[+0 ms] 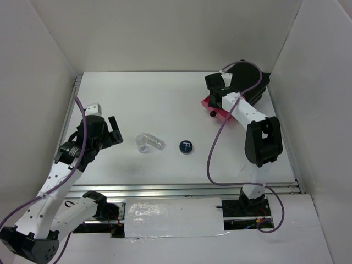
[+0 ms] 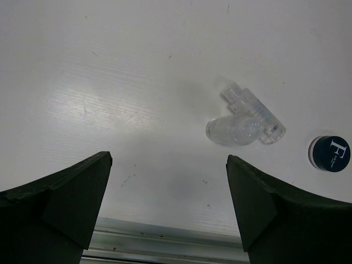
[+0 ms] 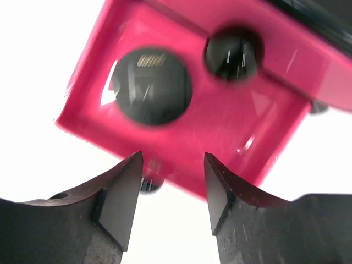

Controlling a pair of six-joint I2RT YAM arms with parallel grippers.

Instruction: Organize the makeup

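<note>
Left gripper (image 2: 168,159) hangs well above the white table (image 1: 165,104), fingers wide apart with nothing between them. Ahead of it to the right lie the clear plastic vial (image 2: 231,131) and the clear ribbed tube (image 2: 256,113), touching and crossed at an angle. The dark-blue round compact with a white mark (image 2: 329,153) sits just beyond them, apart, flat on the table. No obstacle lies between this gripper and the clear pair. At the far right, the right gripper (image 3: 173,159) hovers above the pulled-out pink plastic drawer (image 3: 220,126) of the black box (image 1: 250,77), fingers apart and holding nothing. In the drawer is a black round compact (image 3: 151,85). A dark drawer knob (image 3: 148,184) shows beside one finger. A purple cable (image 1: 212,159) loops over the table near the right arm.
</note>
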